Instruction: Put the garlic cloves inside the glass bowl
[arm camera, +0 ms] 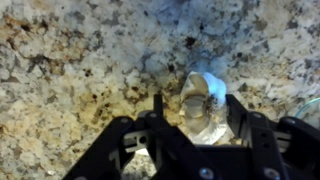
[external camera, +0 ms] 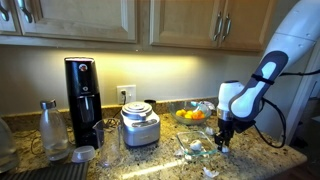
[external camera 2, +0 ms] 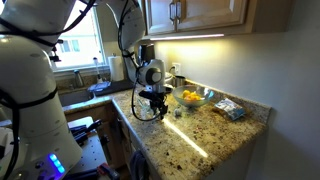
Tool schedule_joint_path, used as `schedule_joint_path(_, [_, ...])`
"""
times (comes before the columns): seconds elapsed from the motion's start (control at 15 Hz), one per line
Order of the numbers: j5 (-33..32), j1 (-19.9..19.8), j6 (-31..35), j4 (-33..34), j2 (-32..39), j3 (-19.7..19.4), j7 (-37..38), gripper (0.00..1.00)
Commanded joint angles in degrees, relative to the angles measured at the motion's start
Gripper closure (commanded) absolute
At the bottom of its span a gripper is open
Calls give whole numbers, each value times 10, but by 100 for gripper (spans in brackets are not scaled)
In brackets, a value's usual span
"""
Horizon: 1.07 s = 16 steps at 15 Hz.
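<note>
My gripper (external camera: pixel 224 133) hangs just above the granite counter, right of the glass bowl (external camera: pixel 196 148), a clear shallow dish. In the wrist view the two black fingers (arm camera: pixel 196 108) sit on either side of a whitish, lumpy garlic clove (arm camera: pixel 203 95) and are still closing on it. A curved clear edge, which looks like the bowl's rim (arm camera: pixel 314 106), shows at the far right of that view. Another whitish garlic clove (external camera: pixel 210 172) lies on the counter near the front edge. In the other exterior view the gripper (external camera 2: pixel 160 108) is low over the counter.
A bowl of orange and yellow fruit (external camera: pixel 190 115) stands behind the gripper and also shows in an exterior view (external camera 2: pixel 190 97). A steel appliance (external camera: pixel 140 126), a black machine (external camera: pixel 82 95) and a bottle (external camera: pixel 52 125) stand to the left. A packet (external camera 2: pixel 231 108) lies near the wall.
</note>
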Motion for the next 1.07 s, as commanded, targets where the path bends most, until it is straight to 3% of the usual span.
schedule_joint_path(0.0, [-3, 12, 17, -9, -4, -11, 8, 67])
schedule_joint_path(0.27, [5, 4, 14, -19, -22, -1, 3, 88])
schedule_joint_path(1.0, [-7, 16, -13, -50, -137, -7, 21, 86])
